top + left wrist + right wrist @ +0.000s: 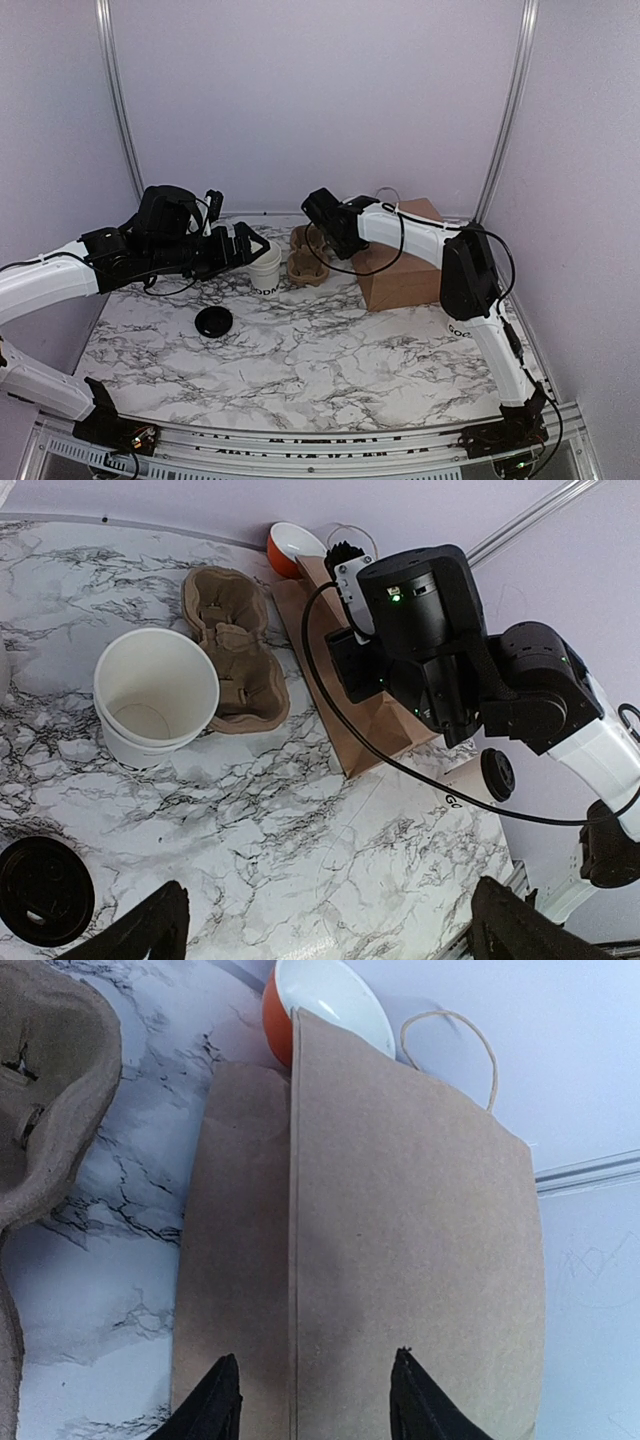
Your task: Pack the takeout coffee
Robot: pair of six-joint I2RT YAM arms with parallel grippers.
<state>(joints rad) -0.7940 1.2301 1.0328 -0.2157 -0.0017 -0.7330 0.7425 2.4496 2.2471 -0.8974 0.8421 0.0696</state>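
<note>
The takeout coffee's white paper cup (266,270) stands open, lid off, with dark lettering near its base; the left wrist view (157,695) shows it looks empty. Its round black lid (213,321) lies flat on the marble in front of it, also in the left wrist view (42,890). My left gripper (250,247) is open and empty, close to the cup's left side, its fingers (140,935) wide apart. My right gripper (315,1400) is open and empty over the opened-out brown paper bag (410,1230), which also shows from the top (400,265).
A brown pulp cup tray (308,258) lies between cup and bag. An orange bowl (320,1005) sits behind the bag by the back wall. What looks like a second lettered white cup with a black lid (497,775) stands by the right arm.
</note>
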